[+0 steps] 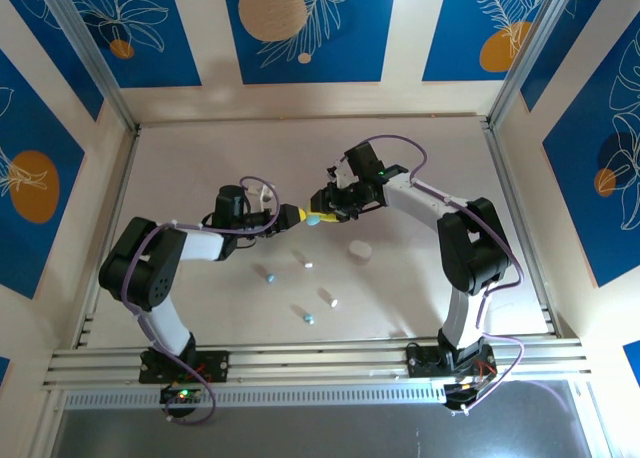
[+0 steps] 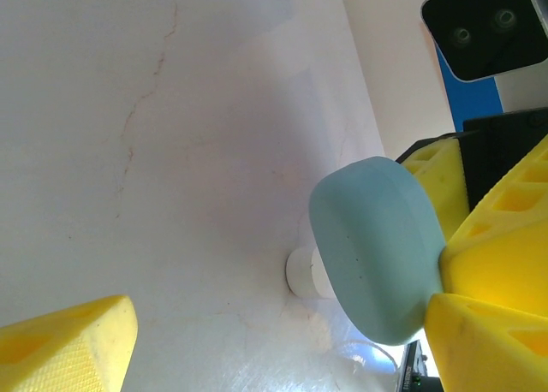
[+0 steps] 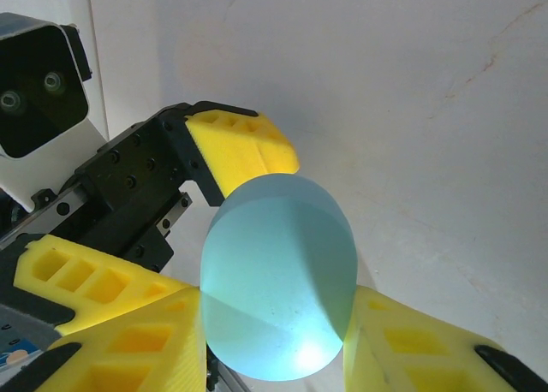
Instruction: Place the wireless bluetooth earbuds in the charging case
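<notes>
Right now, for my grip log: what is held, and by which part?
The right gripper pinches the light blue case across one end; the left gripper is open.

The light blue charging case (image 1: 312, 219), a smooth oval shell, is held clear of the surface (image 1: 420, 178), clamped between the yellow fingers (image 3: 411, 345) of the right gripper (image 3: 276, 323). The white charging case (image 1: 360, 250) lies on the surface, to the right of the held case and nearer the bases. Four tiny earbuds lie loose and well apart on the surface:

- light blue earbud (image 1: 269, 275), leftmost
- white earbud (image 1: 308, 264), just right of it
- second white earbud (image 1: 331, 302)
- second light blue earbud (image 1: 309, 319), nearest the bases
</notes>
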You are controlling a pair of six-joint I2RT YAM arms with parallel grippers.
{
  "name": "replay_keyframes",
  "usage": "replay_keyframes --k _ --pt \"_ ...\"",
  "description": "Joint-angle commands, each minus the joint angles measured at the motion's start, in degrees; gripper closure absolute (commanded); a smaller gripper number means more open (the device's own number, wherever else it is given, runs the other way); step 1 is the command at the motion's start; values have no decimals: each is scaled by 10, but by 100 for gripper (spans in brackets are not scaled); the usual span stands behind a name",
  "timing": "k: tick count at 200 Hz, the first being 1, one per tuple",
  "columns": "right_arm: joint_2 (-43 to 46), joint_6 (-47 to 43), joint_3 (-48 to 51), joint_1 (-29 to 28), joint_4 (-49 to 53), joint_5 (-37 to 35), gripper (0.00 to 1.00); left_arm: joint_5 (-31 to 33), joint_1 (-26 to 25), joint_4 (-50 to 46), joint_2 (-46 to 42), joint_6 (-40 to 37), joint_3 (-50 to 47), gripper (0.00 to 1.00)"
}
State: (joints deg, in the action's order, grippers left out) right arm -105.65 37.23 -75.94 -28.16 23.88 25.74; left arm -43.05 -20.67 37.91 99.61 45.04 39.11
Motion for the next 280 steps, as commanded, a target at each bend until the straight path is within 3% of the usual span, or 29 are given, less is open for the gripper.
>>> replay_keyframes --k 1,33,104,151,196,233,280 --pt "-2 3 1 -7 6 31 62 3 -3 -22 4 -14 14 13" --pt "4 9 4 -5 -1 42 62 28 -3 -56 1 -33 17 19" --pt "16 17 12 11 -6 53 63 77 -3 -141 -5 -75 31 19" --pt "8 13 17 30 0 58 63 81 -3 -142 -16 -73 27 21" --pt "-22 23 10 43 -19 95 63 93 -3 -142 -67 -89 11 38" --pt "-71 48 -11 37 -50 141 63 64 -3 -96 -94 -88 -5 64" --pt "-100 77 -13 32 -90 171 63 37 -3 -77 -69 -72 3 87"
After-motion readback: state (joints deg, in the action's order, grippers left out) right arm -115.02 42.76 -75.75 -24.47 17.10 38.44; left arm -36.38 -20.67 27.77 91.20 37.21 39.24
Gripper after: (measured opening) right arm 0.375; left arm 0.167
